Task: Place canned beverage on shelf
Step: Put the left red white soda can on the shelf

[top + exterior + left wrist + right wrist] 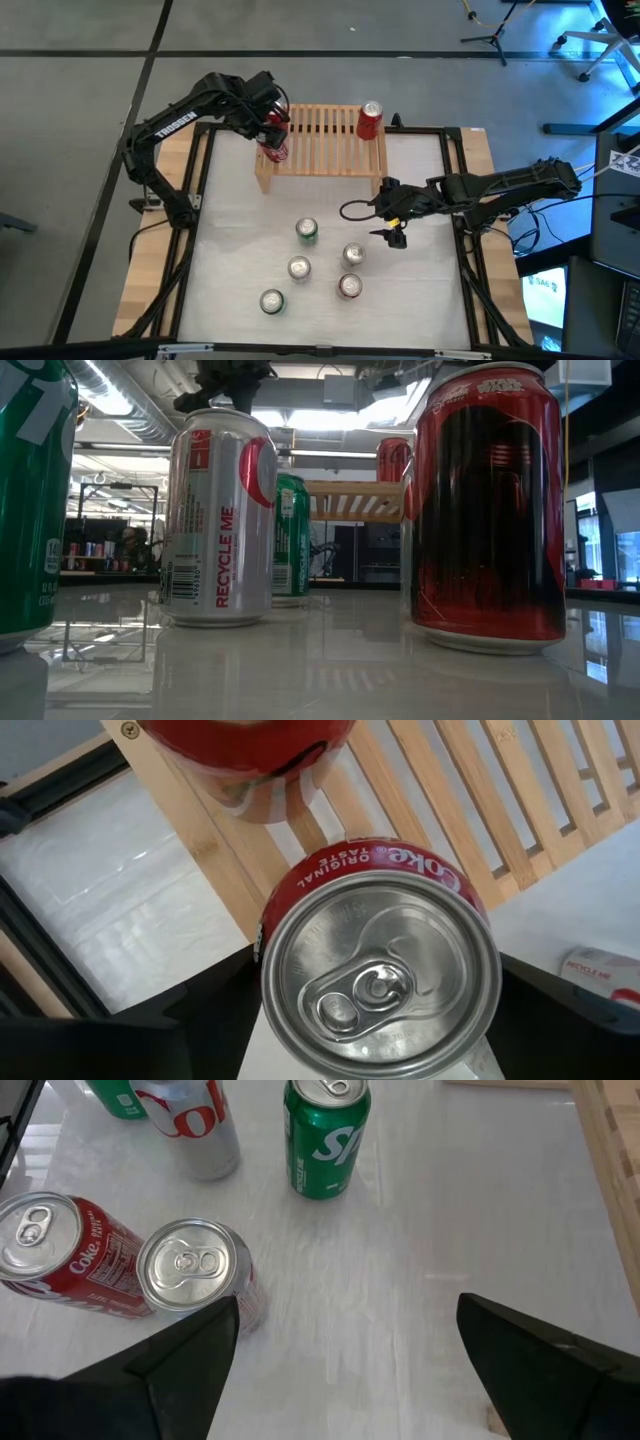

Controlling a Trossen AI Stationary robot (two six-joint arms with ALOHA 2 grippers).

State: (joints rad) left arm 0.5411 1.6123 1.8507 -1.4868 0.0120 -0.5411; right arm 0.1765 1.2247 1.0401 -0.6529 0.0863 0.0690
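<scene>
On white table (420, 200), left tool (272, 130) clamping Coke can (380, 970) (shelf (320, 140) edge), right tool (394, 222) apart.

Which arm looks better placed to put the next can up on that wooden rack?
The left. Its gripper already holds a red Coke can at the shelf's left end. The right gripper hangs open and empty over the table, beside the loose cans.

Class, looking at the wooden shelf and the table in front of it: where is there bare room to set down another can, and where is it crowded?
The shelf is bare along its slats between the red can at its right end and the left gripper, which holds a Coke can at its left end. Table near the shelf is bare. It is crowded among the five cans below the right gripper.
</scene>
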